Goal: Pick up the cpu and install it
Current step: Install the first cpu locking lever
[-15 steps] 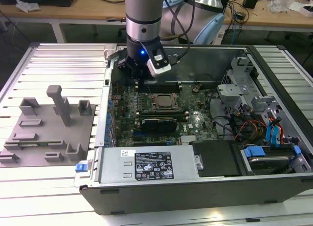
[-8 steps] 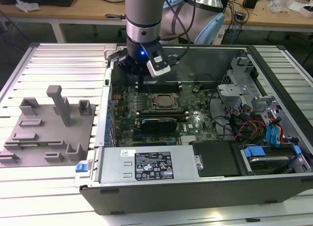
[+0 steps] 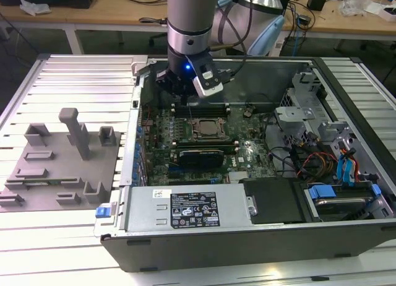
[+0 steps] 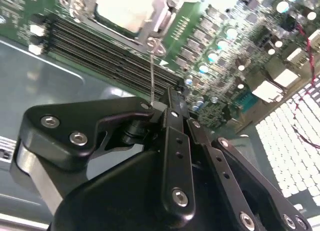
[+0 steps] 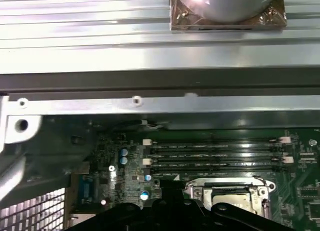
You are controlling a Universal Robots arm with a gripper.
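Hand (image 4: 167, 103): black jointed links, tips drawn narrow, nothing visible between them, above the green motherboard (image 4: 225, 41). Cpu (image 4: 122, 8), a flat silver-white square, lies within the metal-framed socket (image 4: 162, 18) beside long dark memory slots (image 4: 100, 51).

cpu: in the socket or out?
In. The cpu lies flat, its silver-white top showing inside the socket frame in the second wrist view.

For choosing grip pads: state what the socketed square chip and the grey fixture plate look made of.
Small flat square chip with silver-white top: likely bare metal, satin; it glares bright under light. Grey fixture plate with blocks and posts: probably matte plastic; even dull grey, no glints.
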